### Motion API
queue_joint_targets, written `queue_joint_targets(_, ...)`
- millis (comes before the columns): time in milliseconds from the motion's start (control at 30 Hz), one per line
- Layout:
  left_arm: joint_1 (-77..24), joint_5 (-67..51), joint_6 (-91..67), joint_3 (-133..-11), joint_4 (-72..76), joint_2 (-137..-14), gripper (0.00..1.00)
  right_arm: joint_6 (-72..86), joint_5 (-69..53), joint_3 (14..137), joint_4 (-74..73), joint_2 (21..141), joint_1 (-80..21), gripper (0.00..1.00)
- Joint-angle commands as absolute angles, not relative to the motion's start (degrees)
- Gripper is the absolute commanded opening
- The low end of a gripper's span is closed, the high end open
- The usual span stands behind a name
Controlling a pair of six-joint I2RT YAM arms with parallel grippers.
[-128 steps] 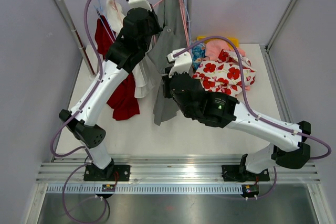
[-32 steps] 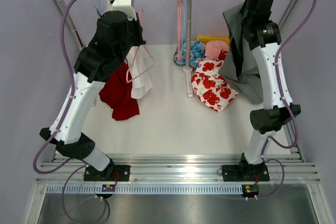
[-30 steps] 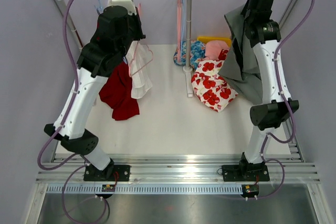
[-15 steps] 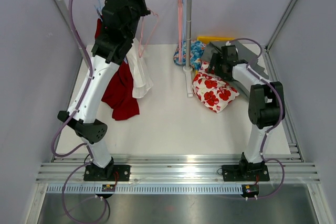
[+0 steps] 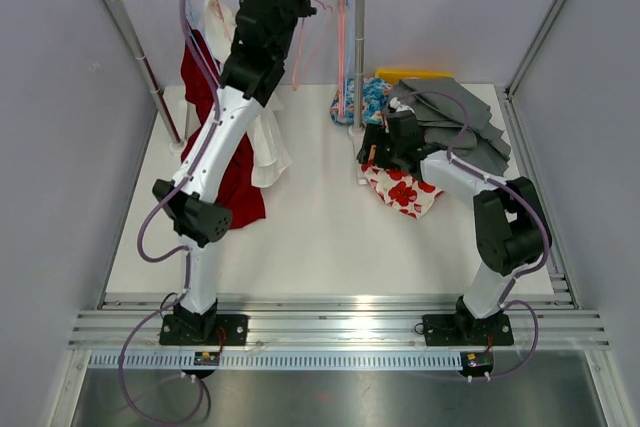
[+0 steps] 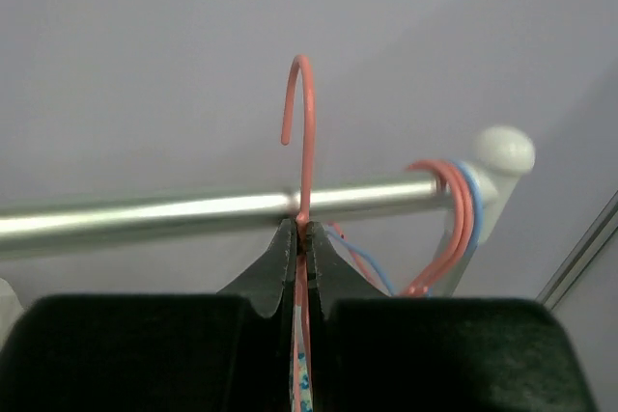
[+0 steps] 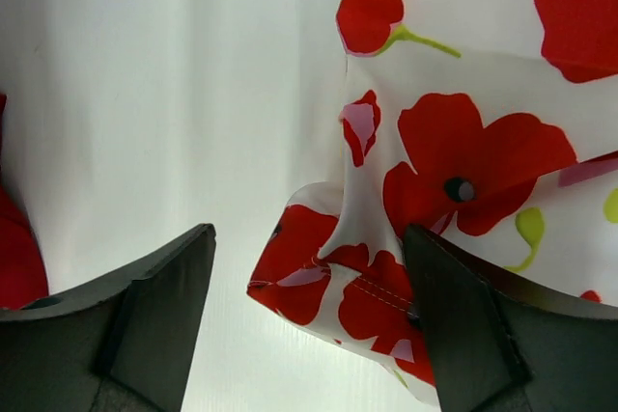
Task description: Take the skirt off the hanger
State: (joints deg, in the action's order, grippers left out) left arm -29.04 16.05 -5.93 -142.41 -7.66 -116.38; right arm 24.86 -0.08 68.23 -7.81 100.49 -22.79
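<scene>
Left gripper (image 6: pixel 300 235) is clamping the pink hanger (image 6: pixel 306 113) just under its hook, upright at the rail (image 6: pixel 145 214). Right gripper (image 7: pixel 309 238) is hovering, jaws apart, over floral cloth (image 7: pixel 463 142). Grey skirt (image 5: pixel 455 112) is lying off the hanger, frame upper right, just beyond the right gripper and nearer the right arm.

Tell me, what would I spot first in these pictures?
The left hand, way up high, pinches a pink hanger by the silver rail. Down on the right, the grey skirt lies in a heap, and the right hand hangs open over flowery red-and-white cloth.
</scene>
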Motion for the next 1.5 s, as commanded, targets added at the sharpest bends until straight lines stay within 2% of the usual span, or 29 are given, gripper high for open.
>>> queue_joint_targets(0,-27.86,14.85,-8.52,-143.64,-6.50,-119.09,0.00,26.54,-1.23,65.14,-6.77,95.81,-25.66,0.85)
queue_joint_targets(200,-28.91,14.59,-9.93,-127.63,-3.77,-106.71,0.00,26.54,-0.35,63.37,-7.38,93.43,-28.56,0.85)
queue_joint_targets(267,-29.35,14.85,-8.97,-124.99,-5.09,-103.81,0.06,26.63,1.58,63.37,-8.00,93.17,-29.53,0.85)
queue_joint_targets(300,-29.62,15.03,-8.62,-124.63,-7.27,-101.54,0.13,26.63,1.93,63.20,-8.17,92.90,-29.97,0.85)
queue_joint_targets(400,-29.62,16.08,-7.39,-123.58,-12.11,-97.83,0.56,26.80,3.16,62.58,-9.05,91.76,-31.37,0.85)
queue_joint_targets(433,-29.62,17.13,-6.95,-122.88,-12.91,-94.95,0.67,26.81,3.51,62.32,-9.49,90.97,-31.81,0.85)
queue_joint_targets(467,-29.62,18.18,-5.55,-120.52,-13.35,-93.53,0.83,26.72,4.12,62.05,-9.75,90.44,-32.51,0.85)
queue_joint_targets(567,-29.18,23.98,-2.04,-116.99,-13.97,-88.43,0.97,27.07,5.27,60.04,-10.46,88.33,-33.75,0.85)
queue_joint_targets(733,-24.53,26.54,-2.55,-116.28,-20.12,-86.75,0.99,27.86,6.59,56.34,-11.60,84.91,-35.86,0.85)
queue_joint_targets(967,-19.69,22.95,-4.57,-119.87,-23.11,-91.31,0.99,28.30,8.17,52.48,-13.01,81.04,-36.83,0.84)
queue_joint_targets(1233,-19.07,26.45,-2.73,-127.44,-25.22,-100.36,0.97,27.77,9.49,49.40,-13.80,78.75,-36.83,0.84)
queue_joint_targets(1467,-18.20,27.60,-3.16,-126.13,-25.58,-103.01,0.95,27.07,9.76,49.13,-13.36,79.01,-36.74,0.84)
